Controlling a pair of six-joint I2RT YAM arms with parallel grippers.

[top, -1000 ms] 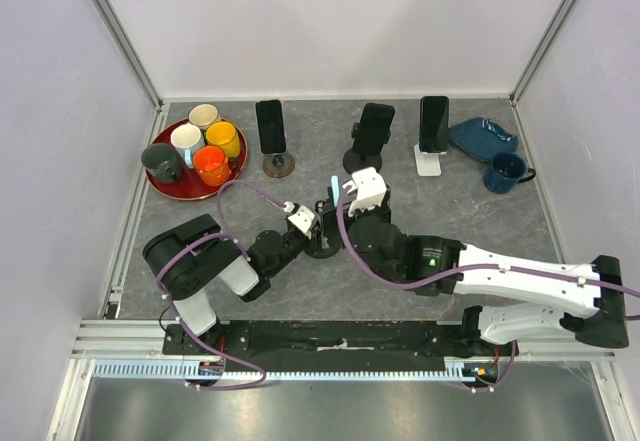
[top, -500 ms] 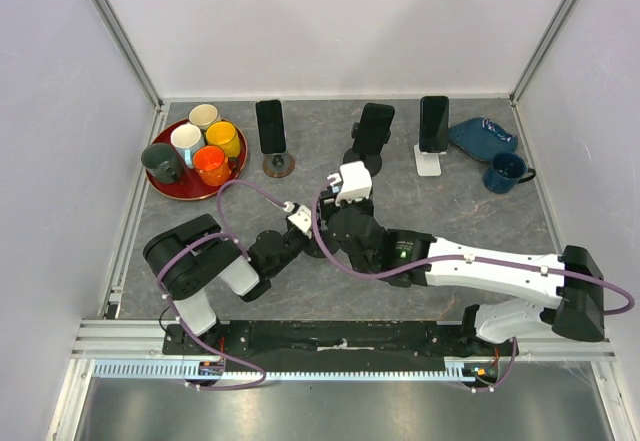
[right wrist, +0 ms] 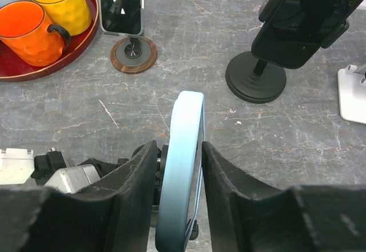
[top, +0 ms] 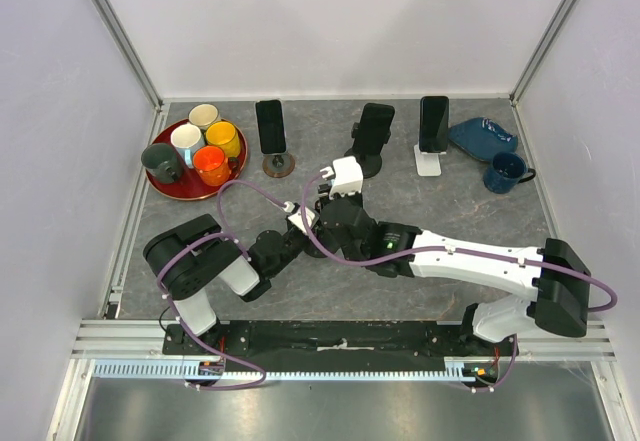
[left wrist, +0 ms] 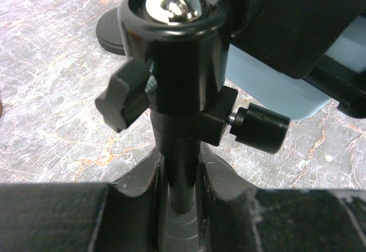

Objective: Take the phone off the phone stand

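Note:
A light-blue phone [right wrist: 186, 120] stands on edge in a black phone stand [left wrist: 180, 149] near the middle of the table. My right gripper [right wrist: 178, 147] reaches down over the phone's top edge, one finger at each face, closing on it. My left gripper [left wrist: 178, 166] is shut on the stand's thin black stem, just below the ball head and its clamp knobs. In the top view the right wrist [top: 343, 175] covers most of the phone and stand, and the left gripper [top: 308, 223] lies low beside them.
Along the back stand a red tray [top: 190, 197] of several mugs, a phone on a wooden-base stand [top: 271, 126], a phone on a black stand [top: 374, 129], a phone on a white stand [top: 433, 123], a blue cap [top: 480, 137] and a blue mug [top: 505, 171].
My right arm has swung left and forward over the stand, and its jaws have narrowed from wide open around the phone. The left gripper has stayed put on the stem.

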